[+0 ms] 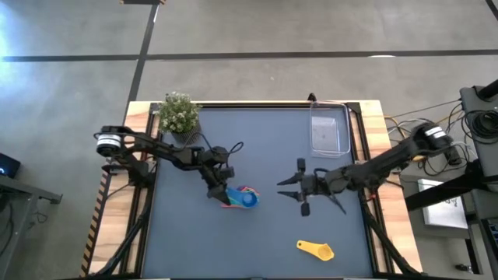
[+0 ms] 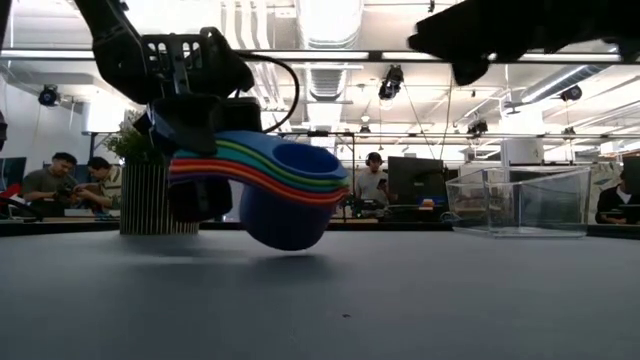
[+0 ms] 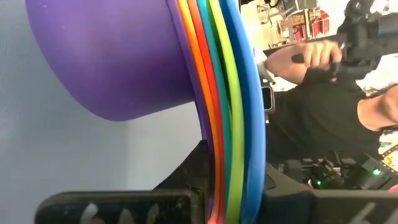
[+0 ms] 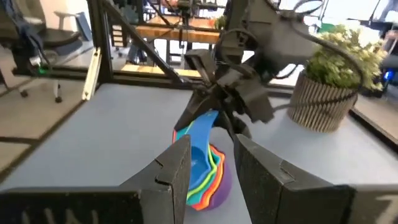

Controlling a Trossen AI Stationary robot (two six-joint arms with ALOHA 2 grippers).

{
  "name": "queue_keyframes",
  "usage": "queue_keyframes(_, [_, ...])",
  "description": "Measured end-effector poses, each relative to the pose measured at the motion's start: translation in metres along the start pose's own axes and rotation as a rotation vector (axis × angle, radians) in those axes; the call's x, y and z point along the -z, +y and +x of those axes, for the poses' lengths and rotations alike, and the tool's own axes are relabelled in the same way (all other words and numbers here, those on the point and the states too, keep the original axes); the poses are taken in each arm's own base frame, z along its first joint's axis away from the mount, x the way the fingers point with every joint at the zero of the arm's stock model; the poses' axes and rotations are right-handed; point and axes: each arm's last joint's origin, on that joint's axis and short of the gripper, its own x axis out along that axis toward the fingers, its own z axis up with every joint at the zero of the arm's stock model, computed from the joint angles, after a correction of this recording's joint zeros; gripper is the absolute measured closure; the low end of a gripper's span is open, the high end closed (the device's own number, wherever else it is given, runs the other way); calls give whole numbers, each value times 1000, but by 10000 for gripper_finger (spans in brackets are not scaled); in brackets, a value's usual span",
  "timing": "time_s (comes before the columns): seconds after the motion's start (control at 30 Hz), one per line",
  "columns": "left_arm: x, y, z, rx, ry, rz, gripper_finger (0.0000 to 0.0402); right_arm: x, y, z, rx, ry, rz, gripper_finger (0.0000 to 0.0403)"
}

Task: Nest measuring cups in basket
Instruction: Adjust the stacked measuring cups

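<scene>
On the table's left half, near the potted plant, the left gripper pinches the handles of a nested stack of measuring cups, purple bowl outermost and blue on top; in the low view the stack hangs just clear of the surface. Right of centre, the right gripper hovers with its fingers spread, empty, facing the stack. At the near edge, a yellow measuring cup lies alone. Far right, the clear basket stands at the back edge.
</scene>
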Motion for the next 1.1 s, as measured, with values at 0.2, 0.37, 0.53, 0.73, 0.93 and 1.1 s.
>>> queue_keyframes(0.2, [0, 7, 4, 6, 17, -44, 380, 15, 8, 42, -33, 75, -44, 297])
queue_keyframes(0.37, [1, 12, 7, 10, 28, -41, 380, 17, 13, 80, -151, 159, -8, 337])
queue_keyframes(0.53, [-1, 11, 7, 20, 11, -33, 380, 23, 17, 115, -147, 329, -25, 389])
queue_keyframes(0.73, [-1, 10, 7, 20, 5, -28, 375, 34, 15, 148, -88, 501, -15, 394])
queue_keyframes(0.93, [2, 8, 7, 91, 65, -17, 317, 36, 15, 165, -71, 588, -16, 394])
queue_keyframes(1.1, [7, 10, 6, 100, 122, -73, 252, 35, 16, 164, -81, 595, -8, 394])
